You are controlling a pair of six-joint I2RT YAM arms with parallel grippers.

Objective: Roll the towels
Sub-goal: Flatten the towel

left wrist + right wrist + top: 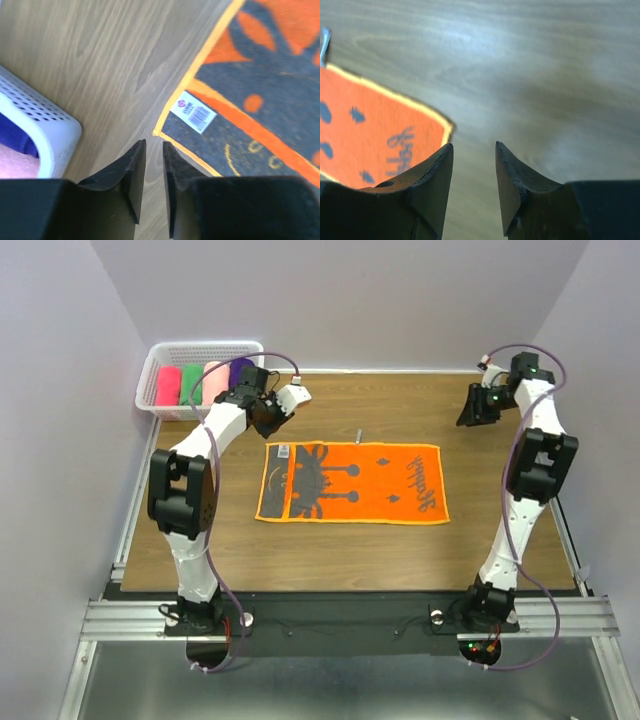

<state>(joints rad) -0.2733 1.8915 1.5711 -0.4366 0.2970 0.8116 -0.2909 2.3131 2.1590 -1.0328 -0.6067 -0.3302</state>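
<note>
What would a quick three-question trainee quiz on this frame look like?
1. True or false: the flat orange printed cloth towel on the wooden table is already rolled.
2. How many rolled towels sit in the white perforated plastic basket? A) two B) four C) six
3. Short answer: which is nearer the towel's white barcode label, the left gripper or the right gripper?

Key: 1 false; 2 B; 3 left gripper.
</note>
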